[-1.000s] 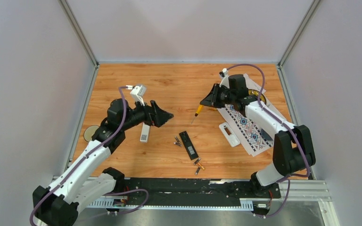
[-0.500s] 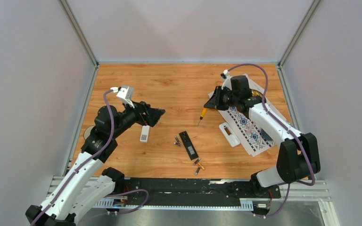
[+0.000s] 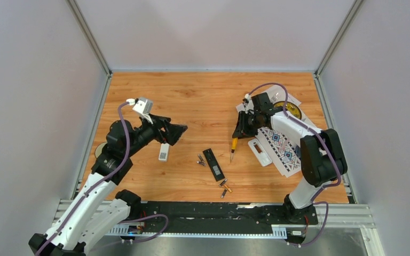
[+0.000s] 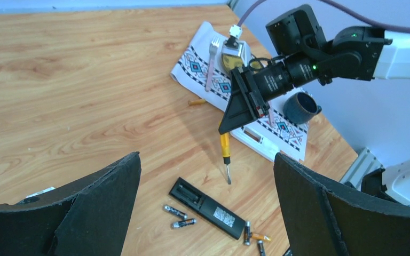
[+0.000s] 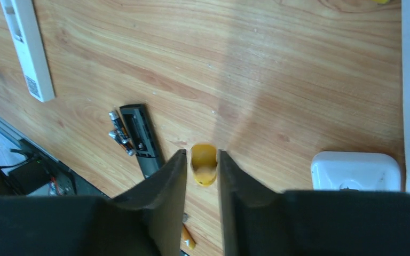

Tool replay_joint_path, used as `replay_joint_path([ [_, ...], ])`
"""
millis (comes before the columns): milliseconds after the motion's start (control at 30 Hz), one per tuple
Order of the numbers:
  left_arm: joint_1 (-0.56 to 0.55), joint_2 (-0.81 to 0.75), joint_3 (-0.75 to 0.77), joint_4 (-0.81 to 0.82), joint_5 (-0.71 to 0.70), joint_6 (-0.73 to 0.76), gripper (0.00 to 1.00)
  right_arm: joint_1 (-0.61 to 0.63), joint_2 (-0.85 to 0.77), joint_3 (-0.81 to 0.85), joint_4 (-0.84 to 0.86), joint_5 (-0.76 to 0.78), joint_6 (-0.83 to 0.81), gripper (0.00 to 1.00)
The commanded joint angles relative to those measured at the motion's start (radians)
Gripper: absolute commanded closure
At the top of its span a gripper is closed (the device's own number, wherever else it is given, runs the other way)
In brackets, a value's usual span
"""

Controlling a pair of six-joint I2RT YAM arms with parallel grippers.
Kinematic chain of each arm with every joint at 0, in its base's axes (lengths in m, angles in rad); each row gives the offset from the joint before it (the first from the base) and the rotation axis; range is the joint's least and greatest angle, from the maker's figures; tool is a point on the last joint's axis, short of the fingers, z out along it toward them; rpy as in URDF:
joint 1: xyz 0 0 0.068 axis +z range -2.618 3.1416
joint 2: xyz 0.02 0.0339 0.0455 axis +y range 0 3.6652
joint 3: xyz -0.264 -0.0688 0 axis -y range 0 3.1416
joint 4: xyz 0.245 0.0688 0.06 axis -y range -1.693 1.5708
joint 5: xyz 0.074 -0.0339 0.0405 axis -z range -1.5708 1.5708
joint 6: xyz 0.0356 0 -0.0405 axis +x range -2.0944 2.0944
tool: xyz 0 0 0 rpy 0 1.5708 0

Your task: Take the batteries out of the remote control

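Your left gripper (image 4: pixel 205 157) gaping wide, well left of black remote (image 3: pixel 213 164). Right gripper (image 5: pixel 201 153) straddles yellow screwdriver (image 3: pixel 234 145) handle just right of remote; clamped or loose, can't tell. Batteries (image 3: pixel 200 159) out on counter (image 3: pixel 165 90): two just left of remote, more off its near end.

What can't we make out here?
- Right pincer grip on screwdriver: right wrist view, contact unclear; top view, too small.
- Screwdriver shaft: right wrist view, behind its handle.
- White remote: left wrist view, mostly behind left pincer finger.
- Markings on batteries: all views, too small.
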Motion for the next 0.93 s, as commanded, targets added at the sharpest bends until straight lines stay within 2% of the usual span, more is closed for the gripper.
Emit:
replay_joint_path([
  [0, 0.004, 0.037, 0.023, 0.027, 0.081, 0.002, 0.00, 0.001, -0.004, 0.041, 0.014, 0.023, 0.007, 0.60],
  [67, 0.004, 0.040, 0.025, 0.027, 0.088, -0.006, 0.00, -0.001, -0.026, 0.033, 0.025, 0.037, 0.014, 0.45],
  [133, 0.004, 0.034, 0.022, 0.034, 0.079, -0.007, 0.00, 0.001, -0.049, 0.033, 0.035, 0.054, 0.017, 0.36],
  [267, 0.004, 0.017, 0.009, 0.048, 0.047, -0.019, 0.00, 0.001, -0.109, 0.019, 0.065, 0.075, 0.021, 0.06],
  [300, 0.004, 0.015, 0.009, 0.048, 0.027, -0.022, 0.00, 0.001, -0.132, 0.018, 0.075, 0.078, 0.021, 0.02],
  [333, 0.004, 0.015, 0.011, 0.039, 0.018, -0.024, 0.00, 0.001, -0.139, 0.015, 0.081, 0.081, 0.025, 0.00],
  [667, 0.004, 0.022, 0.042, -0.100, -0.131, 0.024, 0.00, 0.001, -0.253, 0.006, 0.097, 0.124, 0.037, 0.00],
  [900, 0.004, -0.044, 0.031, -0.136, -0.224, 0.077, 0.00, 0.001, -0.377, 0.013, 0.106, 0.154, 0.039, 0.00],
])
